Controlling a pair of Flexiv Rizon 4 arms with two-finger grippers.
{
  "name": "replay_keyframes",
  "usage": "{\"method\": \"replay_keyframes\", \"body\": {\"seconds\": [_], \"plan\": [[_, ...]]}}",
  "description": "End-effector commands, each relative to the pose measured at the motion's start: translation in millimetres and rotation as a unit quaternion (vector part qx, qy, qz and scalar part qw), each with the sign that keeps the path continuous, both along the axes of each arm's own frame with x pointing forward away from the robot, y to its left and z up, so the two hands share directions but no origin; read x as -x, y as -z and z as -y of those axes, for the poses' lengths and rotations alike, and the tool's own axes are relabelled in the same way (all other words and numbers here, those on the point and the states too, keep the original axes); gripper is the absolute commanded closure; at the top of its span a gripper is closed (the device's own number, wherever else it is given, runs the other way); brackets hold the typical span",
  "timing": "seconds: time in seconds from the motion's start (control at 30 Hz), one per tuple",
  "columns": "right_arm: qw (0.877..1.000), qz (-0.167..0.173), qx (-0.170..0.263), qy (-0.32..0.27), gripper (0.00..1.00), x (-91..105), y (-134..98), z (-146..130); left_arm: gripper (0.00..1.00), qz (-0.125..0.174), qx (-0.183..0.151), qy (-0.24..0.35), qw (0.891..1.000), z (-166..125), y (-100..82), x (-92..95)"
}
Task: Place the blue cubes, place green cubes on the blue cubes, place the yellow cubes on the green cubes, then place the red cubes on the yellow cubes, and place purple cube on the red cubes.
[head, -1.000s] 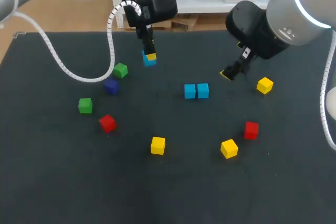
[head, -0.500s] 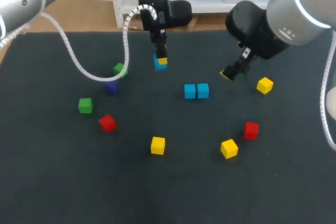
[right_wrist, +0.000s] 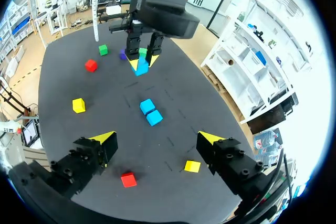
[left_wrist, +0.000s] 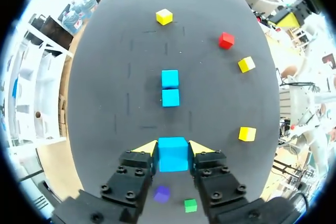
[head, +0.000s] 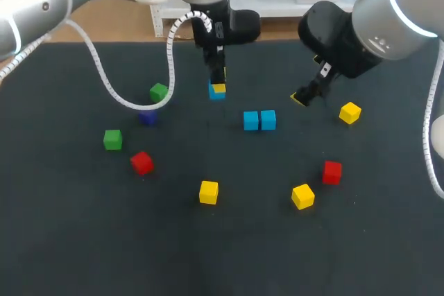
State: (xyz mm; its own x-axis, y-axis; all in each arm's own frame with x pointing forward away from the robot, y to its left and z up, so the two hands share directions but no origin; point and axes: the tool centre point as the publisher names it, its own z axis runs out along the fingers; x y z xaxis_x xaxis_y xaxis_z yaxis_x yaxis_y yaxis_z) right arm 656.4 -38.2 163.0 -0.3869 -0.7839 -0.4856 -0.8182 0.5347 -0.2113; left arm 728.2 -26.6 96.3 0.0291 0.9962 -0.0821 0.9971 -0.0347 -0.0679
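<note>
Blue cube (left_wrist: 172, 154) clamped in left gripper (left_wrist: 174, 148), blue pair (left_wrist: 169, 88) ahead of it; right gripper (right_wrist: 156, 138) wide open, empty.

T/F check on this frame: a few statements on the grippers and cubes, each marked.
1. The left gripper is shut on a blue cube. True.
2. The right gripper holds a yellow cube. False: it is open and empty.
3. Two more blue cubes lie side by side on the table. True.
4. A green cube is stacked on that pair. False: both green cubes sit on the table, apart from it.
5. Three yellow cubes lie on the table. True.
</note>
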Motion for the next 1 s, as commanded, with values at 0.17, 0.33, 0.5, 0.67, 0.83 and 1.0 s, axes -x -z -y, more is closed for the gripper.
{"method": "replay_keyframes", "body": {"seconds": [0.17,0.33,0.5,0.67,0.83,1.0], "plan": [[1.0,0.002,0.0,0.001,0.0,0.6,0.6,0.1,1.0,-0.004,0.004,0.014,1.0,6.6,14.1,5.1],[1.0,0.002,0.0,0.001,0.0,0.6,0.6,0.1,1.0,-0.005,0.004,0.015,1.0,8.6,22.7,9.8],[1.0,0.002,0.0,0.001,0.0,0.6,0.6,0.1,1.0,-0.014,0.013,0.02,1.0,13.7,32.4,15.5],[1.0,0.002,0.0,0.001,0.0,0.6,0.6,0.1,1.0,-0.015,0.014,0.026,0.999,16.8,41.6,18.4],[1.0,0.002,0.0,0.001,0.0,0.6,0.6,0.1,1.0,-0.015,0.006,0.033,0.999,17.4,51.0,17.4],[1.0,0.002,0.0,0.001,0.0,0.6,0.6,0.1,1.0,-0.015,0.0,0.036,0.999,18.9,57.3,12.2]]}}
